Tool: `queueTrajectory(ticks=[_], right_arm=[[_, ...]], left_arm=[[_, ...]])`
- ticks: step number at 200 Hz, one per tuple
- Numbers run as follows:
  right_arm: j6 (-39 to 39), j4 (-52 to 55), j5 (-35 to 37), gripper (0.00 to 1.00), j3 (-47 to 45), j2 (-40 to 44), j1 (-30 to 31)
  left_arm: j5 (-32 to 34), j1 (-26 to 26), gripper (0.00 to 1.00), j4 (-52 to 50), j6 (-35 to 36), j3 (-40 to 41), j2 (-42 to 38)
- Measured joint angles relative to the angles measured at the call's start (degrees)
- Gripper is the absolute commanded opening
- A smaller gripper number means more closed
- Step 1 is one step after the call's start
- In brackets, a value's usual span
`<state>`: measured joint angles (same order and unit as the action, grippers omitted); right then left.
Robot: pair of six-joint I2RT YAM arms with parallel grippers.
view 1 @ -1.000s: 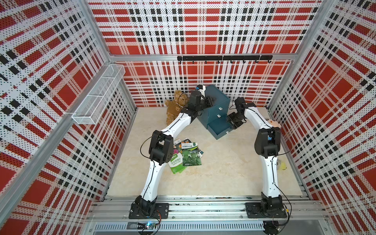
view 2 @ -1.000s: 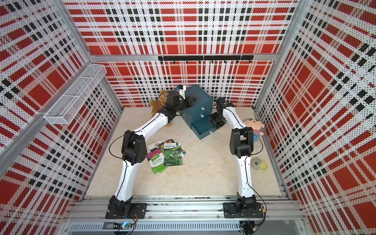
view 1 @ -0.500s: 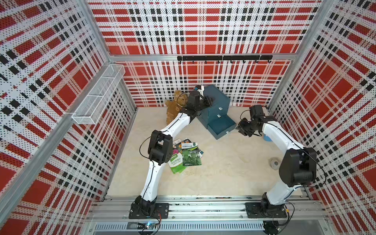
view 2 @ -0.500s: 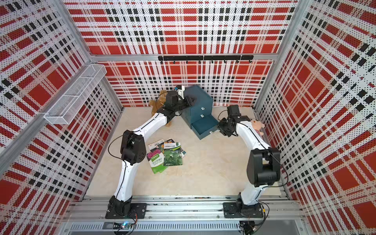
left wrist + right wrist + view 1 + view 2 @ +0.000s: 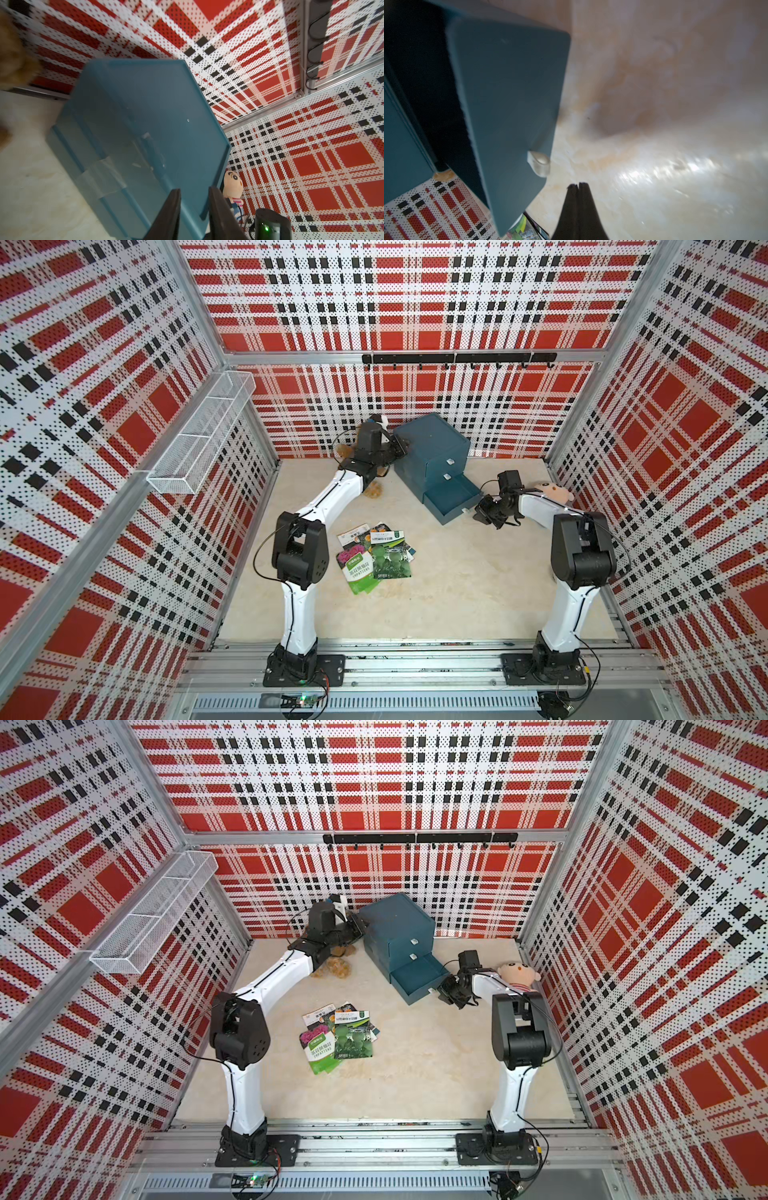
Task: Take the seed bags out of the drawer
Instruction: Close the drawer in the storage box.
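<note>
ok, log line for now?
seed bags: on table; drawer: open, looks empty; left gripper: part open, empty; right gripper: shut, beside handle

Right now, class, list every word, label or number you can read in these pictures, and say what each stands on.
"IMPATIENS": on the green-and-white seed bag.
Chinese characters above it: too blurred to read.
Label on the dark green seed bag: too small to read.
The drawer unit: no text seen.
</note>
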<state>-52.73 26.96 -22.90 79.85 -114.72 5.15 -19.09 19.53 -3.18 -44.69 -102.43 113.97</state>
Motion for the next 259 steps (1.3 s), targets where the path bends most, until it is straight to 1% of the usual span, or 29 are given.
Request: queueTrajectory(ticks=[20,42,60,88,133,159,190,209,217,224,233,244,252,259], right_arm=[[-1.40,-2.21,-1.42,0.00,4.55,-3.58,0.22],[-3.15,-3.61,-2.56,0.00,8.81,-6.78,0.83],[-5.07,-5.64,-3.74,0.00,11.45,-9.09,1.60],[-9.27,-10.64,-5.79,0.00,13.64,-11.87,2.95],[-17.42,-20.06,-7.34,0.00,16.68,-16.11,5.33],[-21.81,-24.35,-7.89,0.00,16.85,-17.00,6.05],[-23.21,-26.45,-7.91,0.00,16.57,-16.98,6.10],[-22.14,-26.58,-7.26,0.00,12.52,-14.93,6.10],[-21.18,-25.92,-6.80,0.06,9.94,-13.35,6.03],[-19.89,-24.81,-6.25,0.13,7.10,-11.28,5.88],[-18.21,-23.02,-5.33,0.25,3.43,-7.96,5.64],[-15.04,-20.79,-4.68,0.38,-0.39,-3.91,5.33],[-12.35,-18.56,-3.41,0.44,-2.80,-0.02,4.94],[-9.57,-16.35,-2.03,0.48,-4.11,3.32,4.57]], left_arm=[[0.17,-1.90,0.29,0.17,0.15,5.95,-6.80],[0.72,-3.52,0.29,0.72,0.37,12.24,-12.26],[1.14,-4.09,0.29,0.79,0.37,16.33,-14.25],[1.49,-4.35,0.29,0.48,0.33,20.74,-14.45],[1.53,-4.46,0.29,0.04,0.17,23.47,-15.17],[1.51,-4.46,0.29,0.13,0.17,24.33,-16.26],[1.55,-4.50,0.29,0.13,0.20,25.64,-17.70],[1.55,-5.31,0.30,-0.20,0.72,26.14,-18.82],[1.84,-5.95,0.30,-0.55,1.29,26.32,-19.56],[2.21,-6.56,0.31,-1.14,1.81,26.34,-20.22],[2.84,-7.43,0.32,-1.88,3.04,26.34,-21.31],[4.04,-8.20,0.33,-3.15,4.42,26.34,-22.71],[5.44,-8.59,0.34,-4.13,5.92,26.34,-23.85],[7.15,-8.76,0.36,-4.94,7.32,26.34,-24.96]])
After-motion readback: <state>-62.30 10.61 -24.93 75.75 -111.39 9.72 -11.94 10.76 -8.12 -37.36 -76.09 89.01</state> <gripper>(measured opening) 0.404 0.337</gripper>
